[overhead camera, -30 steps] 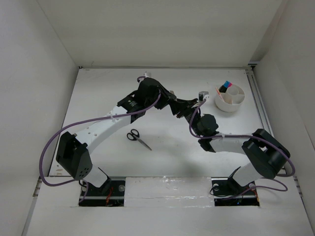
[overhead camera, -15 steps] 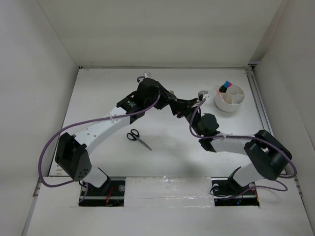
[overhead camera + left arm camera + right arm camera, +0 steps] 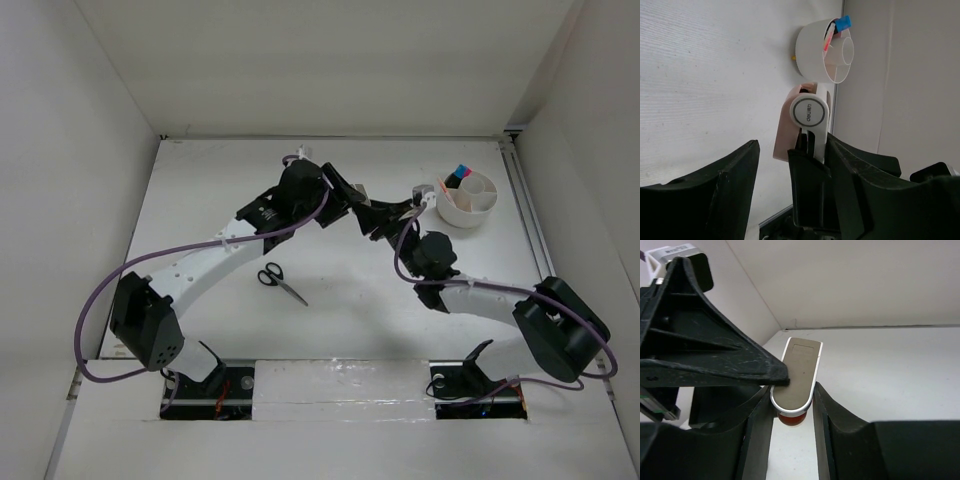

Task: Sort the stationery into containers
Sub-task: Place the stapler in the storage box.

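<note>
A small pink and white stapler stands between my right gripper's (image 3: 792, 390) fingers, which are shut on its sides. In the left wrist view the stapler (image 3: 810, 112) shows a round logo. My left gripper (image 3: 792, 145) is open wide around it, with one finger close beside it. In the top view both grippers, the left (image 3: 385, 215) and the right (image 3: 418, 203), meet just left of the white bowl (image 3: 462, 214). The white cup (image 3: 480, 189) stands inside the bowl, with a blue-capped marker (image 3: 843, 22) and a pink pen (image 3: 829, 38) beside it. Black-handled scissors (image 3: 281, 282) lie on the table at centre-left.
The bowl (image 3: 812, 50) stands near the table's right edge by the right wall (image 3: 910, 75). Purple cables loop along both arms. A tiny tan piece (image 3: 793, 58) lies by the bowl's foot.
The right gripper has shifted a little to the right, toward the bowl, with the stapler; the left has opened. The right arm's elbow has swung right. The scissors have not moved.
</note>
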You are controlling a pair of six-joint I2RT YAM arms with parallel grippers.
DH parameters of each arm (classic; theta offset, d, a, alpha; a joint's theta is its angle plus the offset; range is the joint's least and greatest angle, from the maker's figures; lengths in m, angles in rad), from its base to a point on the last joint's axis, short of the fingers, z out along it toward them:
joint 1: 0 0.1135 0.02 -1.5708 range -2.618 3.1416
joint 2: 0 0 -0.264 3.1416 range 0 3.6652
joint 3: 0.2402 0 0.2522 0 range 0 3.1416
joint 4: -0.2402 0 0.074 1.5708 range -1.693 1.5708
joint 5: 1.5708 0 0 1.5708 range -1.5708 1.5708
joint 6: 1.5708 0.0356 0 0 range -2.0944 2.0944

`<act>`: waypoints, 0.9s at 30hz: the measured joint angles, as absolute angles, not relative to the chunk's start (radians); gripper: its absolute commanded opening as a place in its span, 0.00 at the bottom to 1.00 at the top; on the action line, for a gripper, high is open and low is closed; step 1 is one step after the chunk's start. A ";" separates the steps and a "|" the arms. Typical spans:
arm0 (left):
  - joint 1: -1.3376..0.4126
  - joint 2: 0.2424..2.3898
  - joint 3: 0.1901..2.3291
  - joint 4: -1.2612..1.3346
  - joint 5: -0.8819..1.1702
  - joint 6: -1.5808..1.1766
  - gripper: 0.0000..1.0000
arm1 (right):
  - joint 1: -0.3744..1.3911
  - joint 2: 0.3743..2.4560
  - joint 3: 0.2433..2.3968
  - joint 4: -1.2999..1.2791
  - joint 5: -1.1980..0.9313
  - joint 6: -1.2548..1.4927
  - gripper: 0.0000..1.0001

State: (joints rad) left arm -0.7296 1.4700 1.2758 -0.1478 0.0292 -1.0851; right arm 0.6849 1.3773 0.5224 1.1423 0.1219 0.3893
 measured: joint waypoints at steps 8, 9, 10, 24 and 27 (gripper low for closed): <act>-0.730 1.456 1.276 -0.153 0.025 -1.078 0.81 | 0.663 1.373 0.507 1.125 0.107 0.378 0.00; -0.730 1.452 1.276 -0.155 0.019 -1.076 0.87 | 0.658 1.372 0.506 1.121 0.104 0.376 0.00; -0.730 1.449 1.276 -0.160 0.012 -1.074 0.93 | 0.648 1.370 0.505 1.113 0.101 0.374 0.00; -0.677 1.399 1.303 -0.358 -0.144 -1.015 1.00 | 0.361 1.008 0.534 0.540 0.311 0.408 0.00; -0.677 1.395 1.312 -0.401 -0.157 -0.990 1.00 | 0.289 0.991 0.638 0.339 0.419 0.432 0.00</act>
